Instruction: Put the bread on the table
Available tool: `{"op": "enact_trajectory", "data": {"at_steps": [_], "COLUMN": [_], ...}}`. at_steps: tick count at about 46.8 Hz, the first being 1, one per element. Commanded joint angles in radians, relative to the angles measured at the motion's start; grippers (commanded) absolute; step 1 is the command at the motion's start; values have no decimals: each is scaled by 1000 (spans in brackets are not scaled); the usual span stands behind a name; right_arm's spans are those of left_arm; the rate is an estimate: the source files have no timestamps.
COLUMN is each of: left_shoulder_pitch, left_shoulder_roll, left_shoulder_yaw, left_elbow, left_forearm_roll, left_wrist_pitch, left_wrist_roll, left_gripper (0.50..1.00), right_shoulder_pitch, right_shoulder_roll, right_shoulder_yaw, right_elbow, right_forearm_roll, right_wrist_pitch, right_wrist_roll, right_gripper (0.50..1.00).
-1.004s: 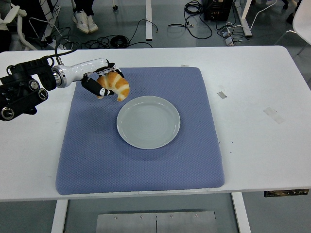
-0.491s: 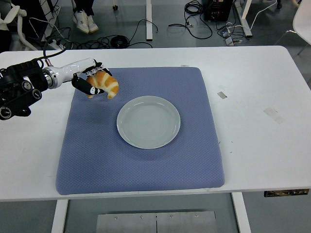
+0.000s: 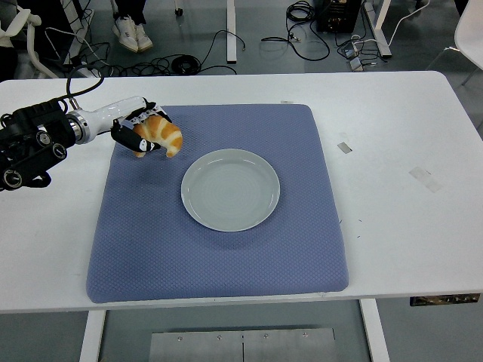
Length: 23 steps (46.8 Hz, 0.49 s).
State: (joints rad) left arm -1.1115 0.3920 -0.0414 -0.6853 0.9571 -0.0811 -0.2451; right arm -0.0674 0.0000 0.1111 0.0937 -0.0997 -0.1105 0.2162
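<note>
A golden-brown croissant point(image 3: 161, 134) is held over the far left corner of the blue mat point(image 3: 219, 249). My left hand point(image 3: 139, 133) is shut on it, dark fingers wrapped round its left side, and the arm reaches in from the left edge. It looks slightly above the mat, though contact is hard to judge. A pale grey plate point(image 3: 230, 189) lies in the middle of the mat, to the right of and nearer than the bread, with nothing on it. My right hand is out of view.
The white table point(image 3: 400, 151) extends beyond the mat on every side, with small tape marks point(image 3: 424, 178) on its right part. Cables and chair legs lie on the floor beyond the far edge.
My left hand has carried the croissant leftward and slightly back, away from the plate's rim toward the mat's far left corner. The grasp is unchanged.
</note>
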Motion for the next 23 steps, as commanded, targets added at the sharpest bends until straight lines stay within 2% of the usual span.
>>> {"op": "enact_trajectory", "data": {"at_steps": [1, 23], "left_shoulder_pitch": [1, 1], "left_shoulder_roll": [-1, -16], "left_shoulder_yaw": [14, 15], "left_elbow": [0, 32], "left_forearm_roll": [0, 0], "left_wrist_pitch": [1, 3], "left_wrist_roll": [1, 1], "left_gripper": [500, 501], "right_shoulder_pitch": [0, 0], "right_shoulder_roll": [0, 0], "right_shoulder_yaw": [-1, -1], "right_elbow": [1, 1], "right_forearm_roll": [0, 0], "right_wrist_pitch": [0, 0], "right_wrist_roll": [0, 0], "right_gripper": [1000, 1000]}}
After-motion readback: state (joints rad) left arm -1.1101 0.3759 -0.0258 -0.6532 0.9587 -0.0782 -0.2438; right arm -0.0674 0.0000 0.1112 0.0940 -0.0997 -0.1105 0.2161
